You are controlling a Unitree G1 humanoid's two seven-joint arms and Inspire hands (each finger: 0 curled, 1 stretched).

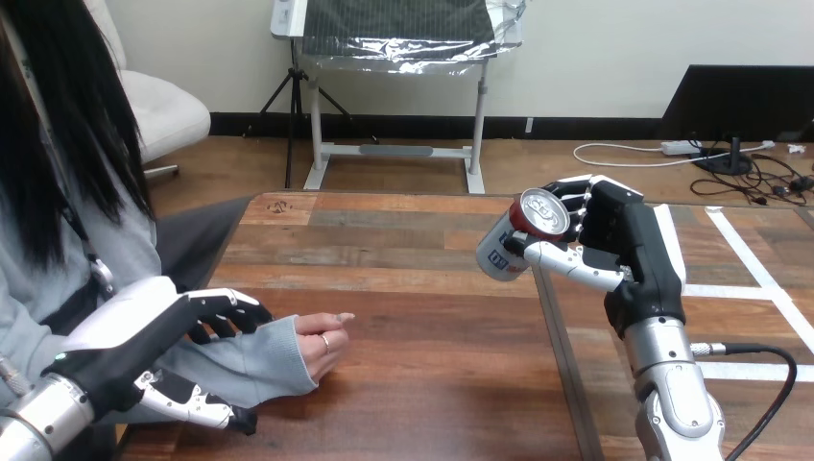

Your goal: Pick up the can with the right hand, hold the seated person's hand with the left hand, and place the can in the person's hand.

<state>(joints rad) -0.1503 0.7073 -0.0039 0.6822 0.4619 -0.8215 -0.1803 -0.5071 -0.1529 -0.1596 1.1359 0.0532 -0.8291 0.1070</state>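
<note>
My right hand [629, 240] is shut on a silver-and-red can [509, 242], which it holds tilted in the air above the table's right-middle, top end facing me. At the lower left my left hand [125, 341] is open around the person's grey-sleeved forearm [259, 355], fingers [228, 309] on the far side and thumb [187, 403] on the near side. Just beyond the cuff, the person's hand [322, 344] rests on the table with its fingers loosely curled. The can is well to the right of that hand and higher.
The wooden table [403, 250] has a seam [562, 355] running front to back under the can. White tape lines [739, 245] mark its right part. The person sits at the left edge.
</note>
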